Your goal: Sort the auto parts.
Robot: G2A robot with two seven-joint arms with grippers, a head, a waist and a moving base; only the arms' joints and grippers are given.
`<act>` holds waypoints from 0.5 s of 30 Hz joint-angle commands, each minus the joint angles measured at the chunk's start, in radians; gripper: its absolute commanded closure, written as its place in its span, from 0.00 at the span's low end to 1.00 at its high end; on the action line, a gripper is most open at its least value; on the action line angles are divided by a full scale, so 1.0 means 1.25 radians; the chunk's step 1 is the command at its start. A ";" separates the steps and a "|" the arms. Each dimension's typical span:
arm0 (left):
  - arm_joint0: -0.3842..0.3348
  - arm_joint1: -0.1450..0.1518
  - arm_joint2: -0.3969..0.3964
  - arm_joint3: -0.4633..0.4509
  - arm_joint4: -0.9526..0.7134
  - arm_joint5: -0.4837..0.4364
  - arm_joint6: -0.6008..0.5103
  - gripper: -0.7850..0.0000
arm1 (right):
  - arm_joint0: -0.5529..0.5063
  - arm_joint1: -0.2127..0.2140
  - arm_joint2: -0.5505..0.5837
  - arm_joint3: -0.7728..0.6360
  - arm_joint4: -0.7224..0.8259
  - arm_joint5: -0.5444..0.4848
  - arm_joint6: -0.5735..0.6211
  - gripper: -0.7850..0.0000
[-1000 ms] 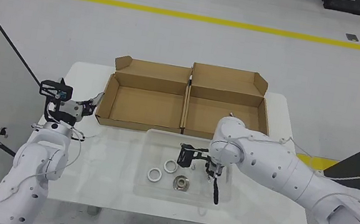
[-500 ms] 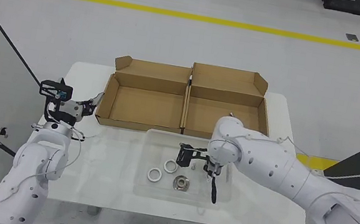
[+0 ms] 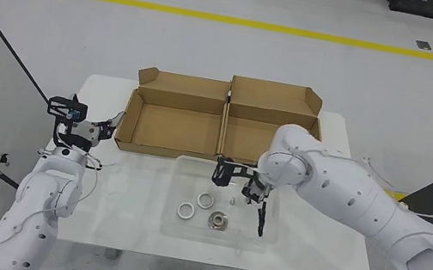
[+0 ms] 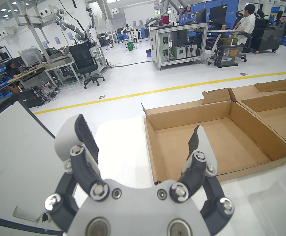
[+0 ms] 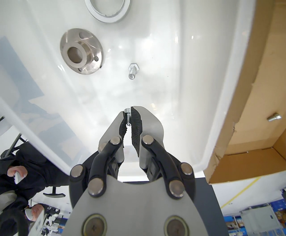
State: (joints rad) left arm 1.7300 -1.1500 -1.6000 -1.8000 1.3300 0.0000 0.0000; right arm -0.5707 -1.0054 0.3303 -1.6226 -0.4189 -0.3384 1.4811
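Cardboard and steel share the sorting desk (image 3: 127, 198). From above, the right tool (image 3: 254, 194) hangs over the white tray (image 3: 191, 179), where two rings (image 3: 205, 200) and a metal flange (image 3: 219, 220) lie. Just behind the tray sit two open boxes, the left box (image 3: 174, 128) and the right box (image 3: 247, 136). The left tool (image 3: 109, 126) sits at the desk's edge beside the left box. From the left wrist, that tool's jaws are spread wide with nothing between them, facing the bare left box. From the right wrist, the right tool is clenched on a small bolt (image 5: 127, 111), pinched by its threads at the very fingertips above the tray floor. A second bolt (image 5: 133, 70) lies loose in the tray near the flange, and a third bolt (image 5: 274, 117) rests in the right box. The hold looks slim. The carry probably calls for a steady squeeze, enough height to pass the tray's rim and the box wall, and a low release beside the third bolt so the piece neither bounces nor rolls.
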 commanded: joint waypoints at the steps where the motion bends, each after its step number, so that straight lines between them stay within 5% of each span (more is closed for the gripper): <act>1: 0.000 0.000 0.000 0.000 0.000 0.000 0.000 0.00 | -0.009 0.026 0.047 -0.030 0.024 0.002 -0.002 1.00; 7: 0.000 0.000 0.000 0.000 0.000 0.000 0.000 0.00 | -0.089 0.106 0.196 -0.067 0.090 -0.028 -0.049 1.00; 15: 0.000 0.000 0.000 0.000 0.000 0.000 0.000 0.00 | -0.245 0.189 0.402 -0.039 0.268 -0.214 -0.213 1.00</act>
State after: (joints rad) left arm 1.7300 -1.1500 -1.6000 -1.8000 1.3300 0.0000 0.0000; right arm -0.8497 -0.7790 0.7996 -1.6747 -0.1243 -0.5618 1.2553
